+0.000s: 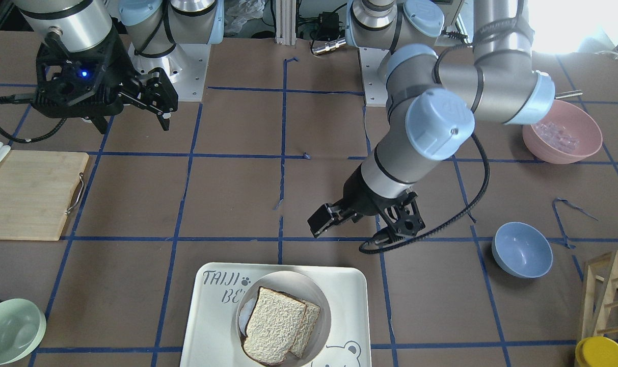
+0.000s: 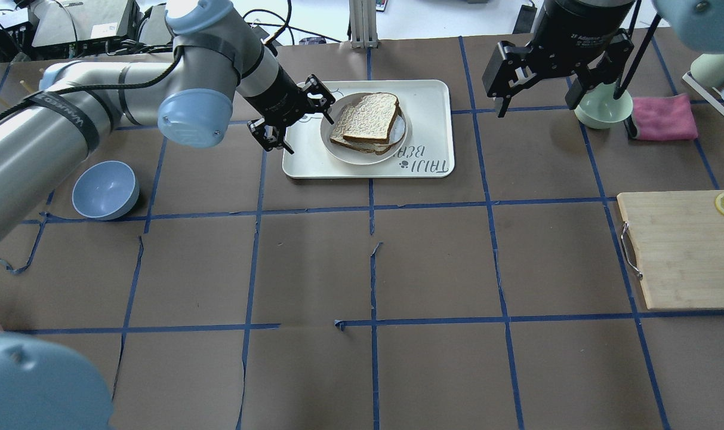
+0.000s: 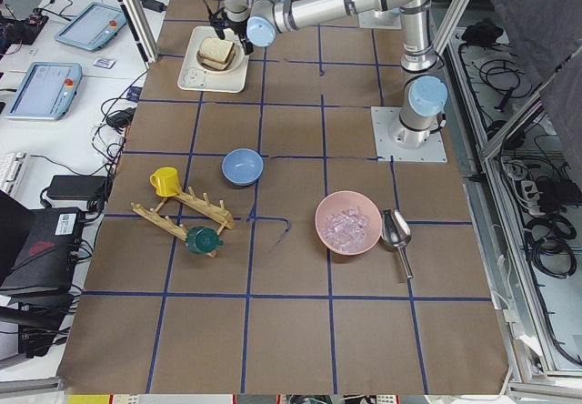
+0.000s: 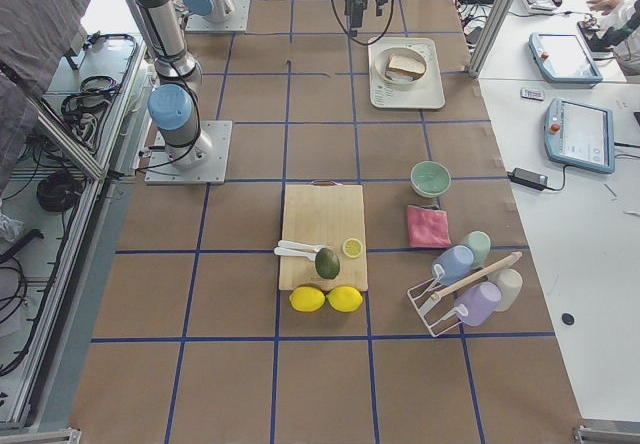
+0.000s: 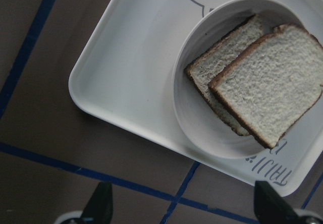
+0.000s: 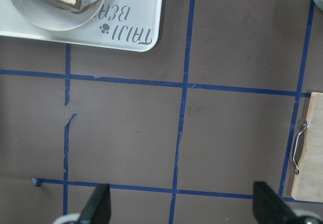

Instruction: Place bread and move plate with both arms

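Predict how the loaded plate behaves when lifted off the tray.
Probably stiff, light: the plate looks shallow and rigid. The top bread slice lies loose across the lower slice, so tilting may slide it. On the smooth bear-printed tray, a push likely skids it.

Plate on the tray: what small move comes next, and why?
Probably lift the left end effector away from the plate: the bread already lies on it, the open left end effector is beside its rim, the right one is far off.

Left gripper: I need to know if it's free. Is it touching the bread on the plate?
Apart. The left wrist view shows the left gripper open over brown table, with the tray rim between it and the bread.
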Controlling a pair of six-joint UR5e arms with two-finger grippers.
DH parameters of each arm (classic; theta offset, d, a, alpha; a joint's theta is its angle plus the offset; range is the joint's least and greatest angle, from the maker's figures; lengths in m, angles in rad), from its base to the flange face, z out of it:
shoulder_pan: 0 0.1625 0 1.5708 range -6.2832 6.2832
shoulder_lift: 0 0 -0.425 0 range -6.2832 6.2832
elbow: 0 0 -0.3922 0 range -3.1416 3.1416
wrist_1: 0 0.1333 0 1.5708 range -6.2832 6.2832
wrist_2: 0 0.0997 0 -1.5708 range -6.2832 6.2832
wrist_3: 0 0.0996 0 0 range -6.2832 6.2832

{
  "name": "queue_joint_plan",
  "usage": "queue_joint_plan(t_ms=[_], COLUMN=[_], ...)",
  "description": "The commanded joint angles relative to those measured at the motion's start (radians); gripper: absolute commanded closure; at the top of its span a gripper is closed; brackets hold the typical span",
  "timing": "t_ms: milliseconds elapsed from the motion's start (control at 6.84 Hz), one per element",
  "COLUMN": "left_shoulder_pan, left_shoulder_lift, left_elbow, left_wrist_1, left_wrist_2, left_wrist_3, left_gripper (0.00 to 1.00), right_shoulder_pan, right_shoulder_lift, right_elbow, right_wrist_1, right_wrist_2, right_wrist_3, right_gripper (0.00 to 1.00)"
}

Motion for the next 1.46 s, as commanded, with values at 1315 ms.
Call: queue_joint_plan(t_ms=[1315], left_shoulder_pan=[0.012], left_shoulder_lift=[0.349], left_elbow=[0.002], left_wrist_1=[-0.426], left_wrist_2=[0.270], left_wrist_3=[0.682], left_gripper=[0.00], right_shoulder_pan=[-0.002], right_shoulder_lift=[0.002], right_elbow=[0.006], right_wrist_1=[-0.081], right_wrist_2=[0.013], right_wrist_3=[0.004], right_gripper=[0.00])
